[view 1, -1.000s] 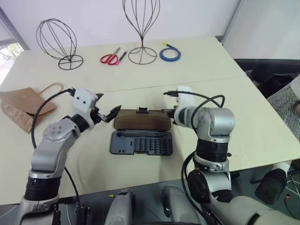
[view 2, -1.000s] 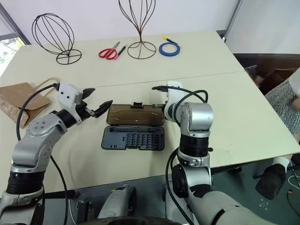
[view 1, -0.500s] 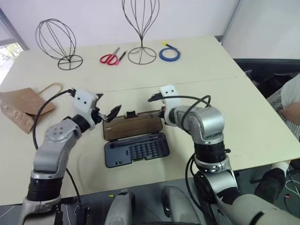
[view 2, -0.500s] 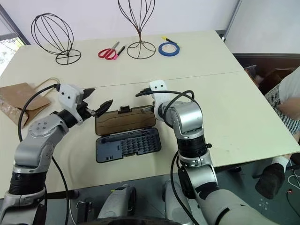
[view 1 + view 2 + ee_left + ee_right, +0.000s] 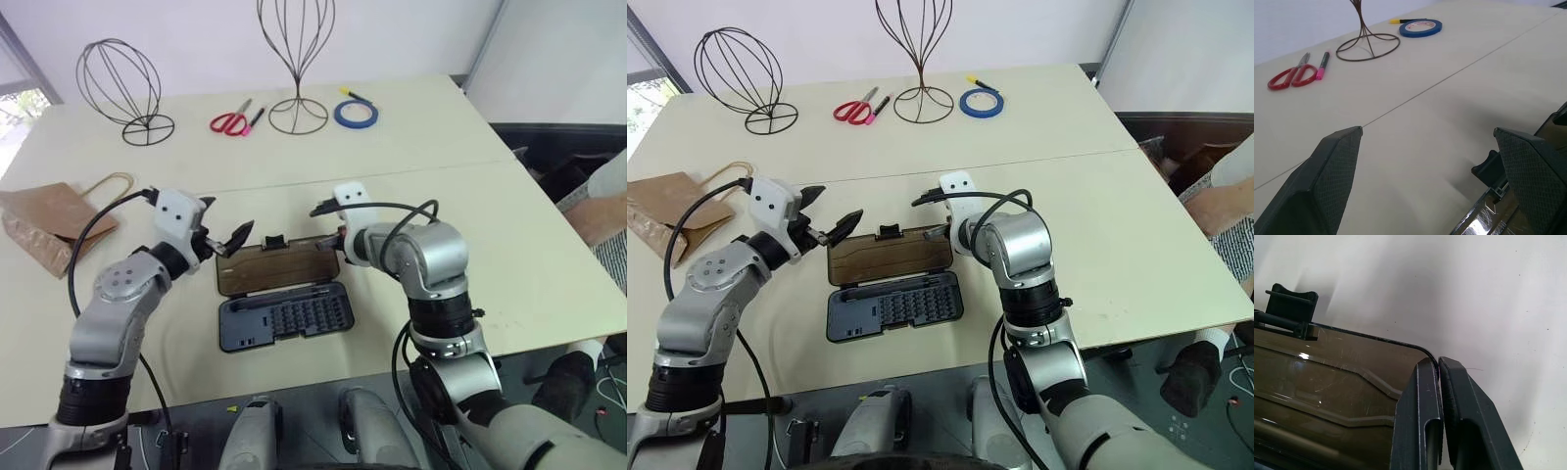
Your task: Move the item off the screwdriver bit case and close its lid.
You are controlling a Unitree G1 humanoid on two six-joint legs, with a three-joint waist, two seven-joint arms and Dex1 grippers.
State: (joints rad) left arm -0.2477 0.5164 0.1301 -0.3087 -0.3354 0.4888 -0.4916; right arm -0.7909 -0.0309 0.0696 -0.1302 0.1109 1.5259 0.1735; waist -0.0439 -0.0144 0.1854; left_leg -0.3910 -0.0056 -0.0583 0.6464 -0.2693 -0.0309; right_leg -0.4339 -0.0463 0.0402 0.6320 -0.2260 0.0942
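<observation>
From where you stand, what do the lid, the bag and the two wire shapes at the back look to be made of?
The lid looks like smoky-brown translucent plastic: glossy, with fine scratches and highlights. The bag seems brown kraft paper, matte and creased, with a tan loop handle. The wire shapes appear thin dark metal wire, bent into open cages on ring bases; whether painted, I cannot tell.

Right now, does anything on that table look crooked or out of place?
The screwdriver bit case sits slightly askew to the table edge, its lid open and held up at one corner by my right gripper. A crumpled paper bag lies at the far left. Nothing looks spilled or broken.
</observation>
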